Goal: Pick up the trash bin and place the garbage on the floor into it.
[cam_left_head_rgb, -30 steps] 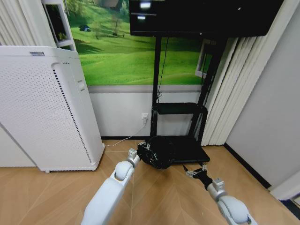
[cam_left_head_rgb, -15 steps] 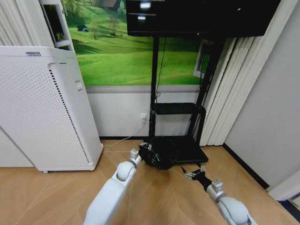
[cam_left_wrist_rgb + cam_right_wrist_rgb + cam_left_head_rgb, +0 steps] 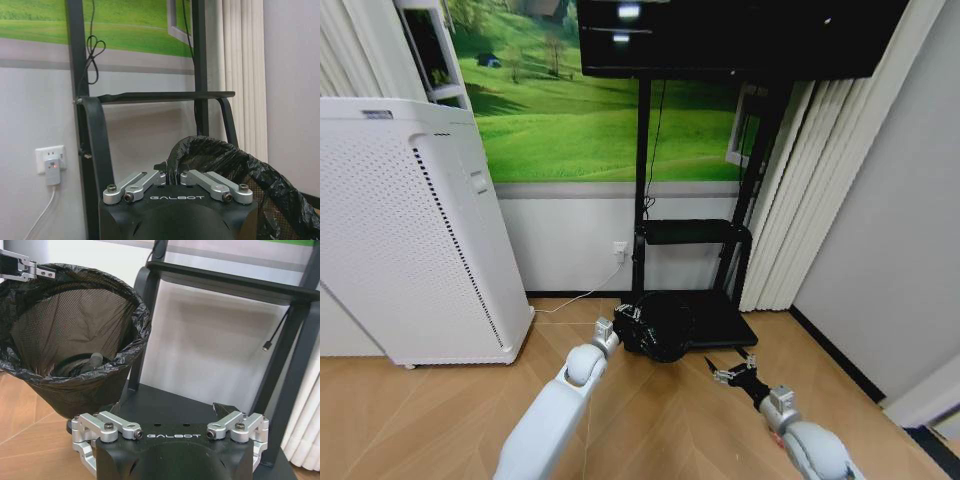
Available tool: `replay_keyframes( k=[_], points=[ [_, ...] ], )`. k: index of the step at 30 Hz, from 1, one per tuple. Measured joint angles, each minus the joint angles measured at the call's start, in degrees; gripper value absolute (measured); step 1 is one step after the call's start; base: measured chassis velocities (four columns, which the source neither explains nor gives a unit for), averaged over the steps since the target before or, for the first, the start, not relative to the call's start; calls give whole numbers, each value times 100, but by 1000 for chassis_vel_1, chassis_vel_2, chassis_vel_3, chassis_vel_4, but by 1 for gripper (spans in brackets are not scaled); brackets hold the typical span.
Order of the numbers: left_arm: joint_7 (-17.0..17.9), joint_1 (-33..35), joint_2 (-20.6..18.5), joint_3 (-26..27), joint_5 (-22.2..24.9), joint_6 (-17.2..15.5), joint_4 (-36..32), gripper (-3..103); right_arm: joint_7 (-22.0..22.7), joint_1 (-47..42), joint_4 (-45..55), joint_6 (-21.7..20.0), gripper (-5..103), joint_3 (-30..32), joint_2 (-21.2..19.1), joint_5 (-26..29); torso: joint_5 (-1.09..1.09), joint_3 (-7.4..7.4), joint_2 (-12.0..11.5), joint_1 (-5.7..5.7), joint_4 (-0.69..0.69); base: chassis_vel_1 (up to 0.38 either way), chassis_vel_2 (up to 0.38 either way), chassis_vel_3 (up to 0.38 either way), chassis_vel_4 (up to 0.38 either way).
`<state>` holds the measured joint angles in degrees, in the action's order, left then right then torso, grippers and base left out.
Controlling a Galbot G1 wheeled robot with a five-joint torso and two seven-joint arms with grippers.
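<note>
While the left claw point(image 3: 623, 322) pinches the rim of the trash bin point(image 3: 662, 325), its fingers pressed together on the bag-covered edge, the bin hangs tilted off the floor point(image 3: 440, 420) with its mouth facing the right arm. Left wrist view: silver linkages drawn in close, crinkled glossy black bag point(image 3: 235, 160) bunched over the rim right at the fingertips. Right wrist view gives what the head view can't: bin point(image 3: 75, 345) is black wire mesh, tapered round, lined with the bag folded over the lip; something pale and tube-shaped lies at the bottom, can't tell what. Left claw's fingers point(image 3: 22, 267) show at the rim's far edge in that same view.

Left arm: white, stretched forward and low from the shoulder, wrist level at the bin.

Right claw point(image 3: 732, 371) is spread, nothing between the fingers, hovering well above the floor beside the bin, near the front edge of the flat black stand base point(image 3: 720, 325). Right arm reaches forward and down, forearm angled inward.

Floor is light tan herringbone parquet. Behind the bin: black metal TV stand point(image 3: 642, 200) with a mid shelf point(image 3: 690, 231), screen on top. White perforated appliance point(image 3: 410, 230) stands well to the left. White pleated curtain point(image 3: 790, 190) on the right.
</note>
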<state>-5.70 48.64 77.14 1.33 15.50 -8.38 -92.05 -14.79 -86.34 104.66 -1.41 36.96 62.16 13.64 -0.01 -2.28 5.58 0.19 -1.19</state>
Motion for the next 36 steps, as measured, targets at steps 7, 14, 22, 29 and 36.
replay_keyframes(
  k=[7,14,22,29,36],
  points=[
    [-13,8,-8,15,14,9,-22,7,-3,-8,31,-30,100,9,51,-34,1,0,2,0,-3,-171,-179,163,161],
    [-29,55,-12,48,15,14,-68,7,-273,-5,-88,245,100,15,5,-388,3,-1,2,0,-3,-170,-168,163,159],
    [-51,176,-87,178,16,15,-180,7,-559,-22,-738,579,100,13,-540,-562,1,0,2,0,2,8,2,1,0],
    [-53,315,-175,281,16,15,-316,7,-752,41,-1627,817,100,-63,-942,-633,1,0,1,0,-2,6,10,-4,-6],
    [-42,421,-143,307,-12,15,-384,7,-751,115,-2549,929,100,-159,-864,-588,2,0,1,0,-2,0,0,0,0]
  ],
)
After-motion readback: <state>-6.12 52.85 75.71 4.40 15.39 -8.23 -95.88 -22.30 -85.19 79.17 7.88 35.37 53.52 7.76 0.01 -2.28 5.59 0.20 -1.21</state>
